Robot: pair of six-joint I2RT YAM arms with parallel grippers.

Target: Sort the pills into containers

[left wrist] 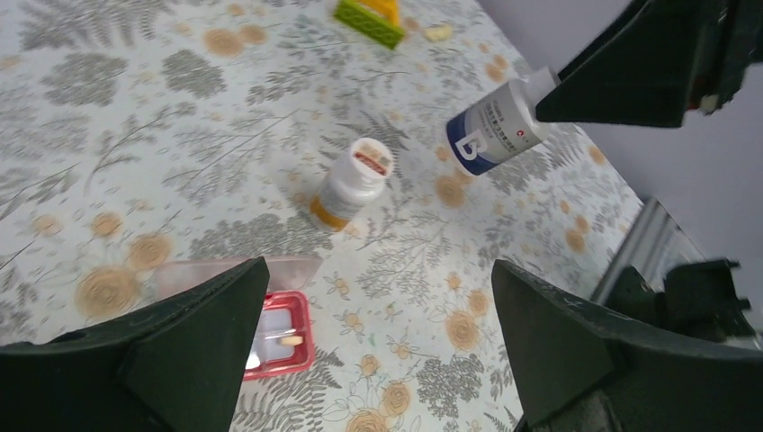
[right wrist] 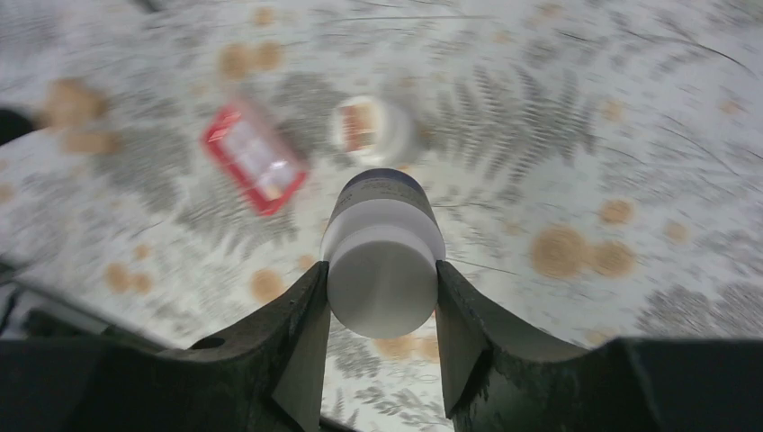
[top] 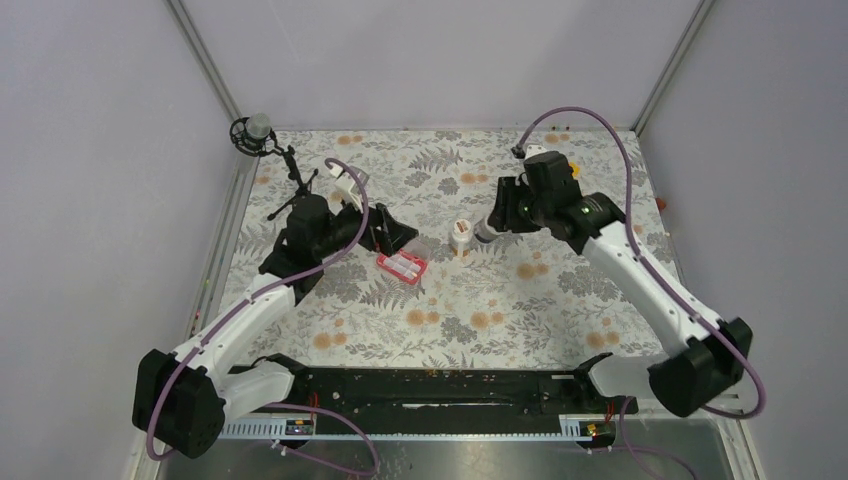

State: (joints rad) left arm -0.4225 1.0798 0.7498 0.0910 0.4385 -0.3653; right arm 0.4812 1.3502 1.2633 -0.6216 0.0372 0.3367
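The red-pink pill tray [top: 402, 266] lies on the flowered cloth with its clear lid [left wrist: 229, 274] open. One pale orange pill [left wrist: 290, 340] sits in a compartment of the tray [left wrist: 301, 360]. My left gripper [top: 392, 236] [left wrist: 378, 264] hangs open just behind and above the tray, with nothing between its fingers. My right gripper [top: 503, 212] [right wrist: 381, 290] is shut on the cap end of a white bottle with a blue label [left wrist: 493, 135] [right wrist: 382, 256], held tilted above the cloth. The tray [right wrist: 255, 157] shows blurred in the right wrist view.
A second white bottle [top: 461, 236] [left wrist: 353, 183] [right wrist: 371, 129] stands upright between the tray and the held bottle. A yellow-green tool [left wrist: 371, 20] [top: 572, 168] lies at the back right. A small black tripod stand [top: 262, 135] is in the back left corner. Walls close three sides.
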